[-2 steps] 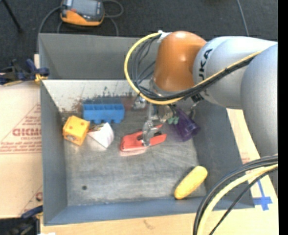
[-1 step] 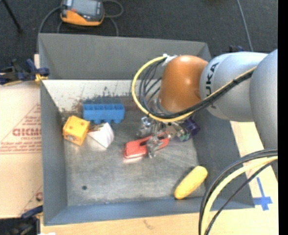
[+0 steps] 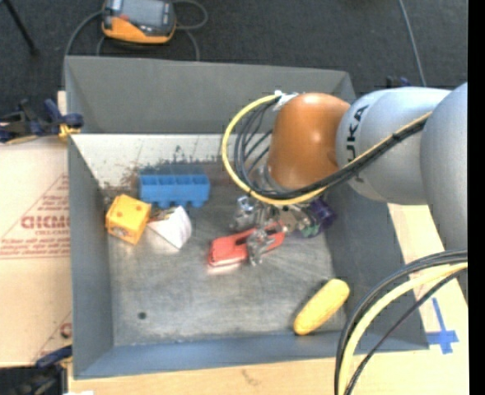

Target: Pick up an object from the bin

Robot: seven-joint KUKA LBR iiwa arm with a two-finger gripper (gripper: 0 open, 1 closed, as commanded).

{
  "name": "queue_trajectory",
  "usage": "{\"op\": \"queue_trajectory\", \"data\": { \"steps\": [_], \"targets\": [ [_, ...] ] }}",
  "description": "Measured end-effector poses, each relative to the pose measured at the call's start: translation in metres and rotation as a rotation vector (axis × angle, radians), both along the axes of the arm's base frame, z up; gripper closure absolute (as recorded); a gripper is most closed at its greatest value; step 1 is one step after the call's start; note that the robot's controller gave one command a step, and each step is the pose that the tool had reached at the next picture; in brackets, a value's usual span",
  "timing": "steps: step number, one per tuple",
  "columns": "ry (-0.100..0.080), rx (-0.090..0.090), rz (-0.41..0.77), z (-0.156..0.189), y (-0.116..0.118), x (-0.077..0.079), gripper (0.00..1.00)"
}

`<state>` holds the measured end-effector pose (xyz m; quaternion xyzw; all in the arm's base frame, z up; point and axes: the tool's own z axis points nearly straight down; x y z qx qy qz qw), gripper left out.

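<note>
Your gripper [image 3: 258, 230] is low in the bin [image 3: 209, 97], and you cannot tell whether its jaws are apart or together, since the wrist and its orange cover [image 3: 304, 142] hang over them and the metal below is a tangle from this angle. Right at the jaws, touching or nearly so, is the near end of a flat red object [image 3: 228, 252]. It lies on the bin floor and runs away from the jaws toward the view's left. Judge the pick as not yet made: the red object looks to rest on the floor, nothing is lifted, and a sure closing on it and the raise out of the bin are both left to do. Just beside the jaws on the arm's side sits a small purple and green thing [image 3: 318, 218], half hidden under the wrist. Farther out beyond the red object you have a white lump [image 3: 172, 227], and touching it a yellow cube [image 3: 128, 218] with red spots. Behind those two, near the back wall, is a blue toy brick [image 3: 174, 188]. Well apart from the jaws toward the front wall lies a yellow banana-shaped toy [image 3: 321, 306]. Count one of each, six loose things in all.
</note>
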<state>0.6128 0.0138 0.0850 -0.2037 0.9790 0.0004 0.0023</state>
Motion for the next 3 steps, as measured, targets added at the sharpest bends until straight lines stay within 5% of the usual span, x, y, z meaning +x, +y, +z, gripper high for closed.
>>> {"op": "queue_trajectory", "data": {
  "steps": [1,2,3],
  "targets": [
    [0.003,-0.001,-0.008,0.062,0.008,-0.002,1.00],
    [0.003,0.000,-0.009,0.062,0.008,-0.002,1.00],
    [0.002,-0.002,-0.028,0.155,0.001,-0.002,1.00]
  ]
}}
